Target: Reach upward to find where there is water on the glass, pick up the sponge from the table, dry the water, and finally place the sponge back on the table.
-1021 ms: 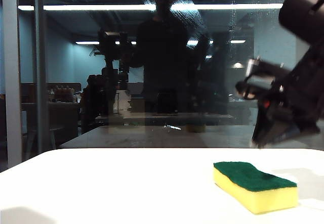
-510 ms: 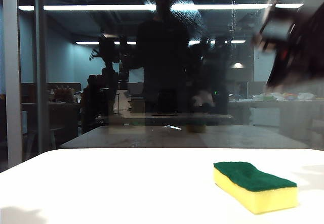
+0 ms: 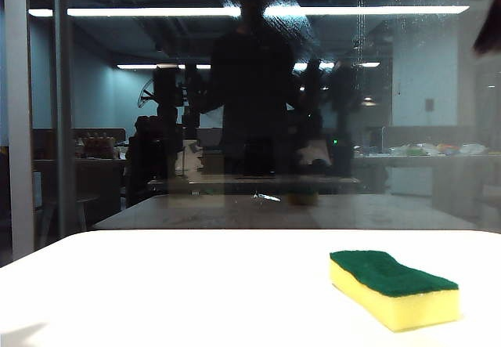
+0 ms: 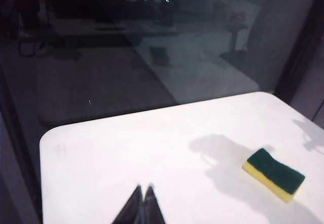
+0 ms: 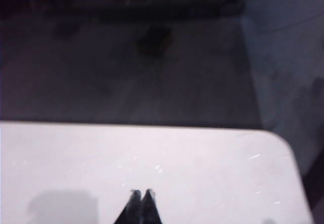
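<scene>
My right tool (image 5: pixel 141 193), tips pressed together and empty, was up by the top right of the glass (image 3: pixel 196 128), near the water (image 3: pixel 291 19) streaking it. My left tool (image 4: pixel 143 190), also closed, hung over the white worktop (image 4: pixel 126 148). The sponge (image 3: pixel 394 288) lay right of centre, green side up, long axis running diagonally toward the near right edge, well below the right tool.

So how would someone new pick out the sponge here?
Start at the white table before the dark glass. On its right side, exterior view, lies the sponge: a yellow foam block topped with dark green, wavy-sided, the table's only object.
</scene>
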{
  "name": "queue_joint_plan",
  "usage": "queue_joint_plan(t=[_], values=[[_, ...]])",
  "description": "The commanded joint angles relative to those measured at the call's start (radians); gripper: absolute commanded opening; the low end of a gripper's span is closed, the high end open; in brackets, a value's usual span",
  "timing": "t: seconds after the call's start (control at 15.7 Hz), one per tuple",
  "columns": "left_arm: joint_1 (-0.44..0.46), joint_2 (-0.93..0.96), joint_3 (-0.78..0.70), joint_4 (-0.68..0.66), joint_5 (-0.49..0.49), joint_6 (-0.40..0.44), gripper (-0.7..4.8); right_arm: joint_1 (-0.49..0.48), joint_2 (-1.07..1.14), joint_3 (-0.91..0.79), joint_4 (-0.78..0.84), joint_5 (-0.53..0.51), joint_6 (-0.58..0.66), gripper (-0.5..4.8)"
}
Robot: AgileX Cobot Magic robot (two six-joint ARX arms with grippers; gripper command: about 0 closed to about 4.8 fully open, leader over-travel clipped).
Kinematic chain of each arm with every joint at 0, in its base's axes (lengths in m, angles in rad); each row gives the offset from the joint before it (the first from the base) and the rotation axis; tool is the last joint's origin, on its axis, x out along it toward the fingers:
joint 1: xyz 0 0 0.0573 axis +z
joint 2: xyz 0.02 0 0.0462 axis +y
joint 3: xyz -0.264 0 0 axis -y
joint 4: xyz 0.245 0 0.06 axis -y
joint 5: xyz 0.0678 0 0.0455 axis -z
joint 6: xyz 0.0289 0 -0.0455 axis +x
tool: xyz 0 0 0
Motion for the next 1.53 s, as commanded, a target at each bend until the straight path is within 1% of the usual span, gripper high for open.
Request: queue_joint_plan(t=[0.06, 0.19, 0.26, 0.45, 0.51, 0.64, 0.7, 0.96, 1.08, 1.34, 1.4, 1.53], values=[[0.001, 0.0, -0.04, 0.098, -0.012, -0.015, -0.04, -0.034, -0.084, -0.028, -0.008, 0.002, -0.01, -0.07], [0.001, 0.0, -0.075, 0.152, -0.021, -0.043, -0.05, -0.076, -0.153, -0.079, -0.008, -0.004, -0.009, -0.07], [0.001, 0.0, -0.105, 0.201, -0.024, -0.063, -0.05, -0.096, -0.189, -0.114, -0.007, -0.029, -0.01, -0.07], [0.001, 0.0, -0.172, 0.311, -0.029, -0.083, -0.04, -0.105, -0.247, -0.177, -0.009, -0.027, -0.01, -0.07], [0.001, 0.0, -0.21, 0.372, -0.058, -0.103, -0.04, -0.106, -0.271, -0.201, -0.008, -0.027, -0.01, -0.07], [0.001, 0.0, -0.26, 0.436, -0.107, -0.102, -0.05, -0.105, -0.31, -0.238, -0.007, -0.027, -0.009, -0.07], [0.001, 0.0, -0.282, 0.465, -0.113, -0.102, -0.05, -0.106, -0.333, -0.256, -0.007, -0.026, -0.009, -0.07], [0.001, 0.0, -0.353, 0.544, -0.114, -0.101, -0.04, -0.106, -0.45, -0.294, -0.009, -0.024, -0.009, -0.07], [0.001, 0.0, -0.389, 0.585, -0.114, -0.101, -0.04, -0.107, -0.515, -0.314, -0.01, -0.003, -0.01, -0.07], [0.001, 0.0, -0.465, 0.706, -0.114, -0.101, -0.05, -0.106, -0.631, -0.383, -0.016, -0.002, -0.009, -0.07], [0.001, 0.0, -0.497, 0.758, -0.114, -0.101, -0.05, -0.107, -0.669, -0.413, -0.015, -0.001, -0.009, -0.07], [0.001, 0.0, -0.528, 0.792, -0.114, -0.101, -0.04, -0.106, -0.726, -0.454, -0.015, -0.001, -0.01, -0.07]])
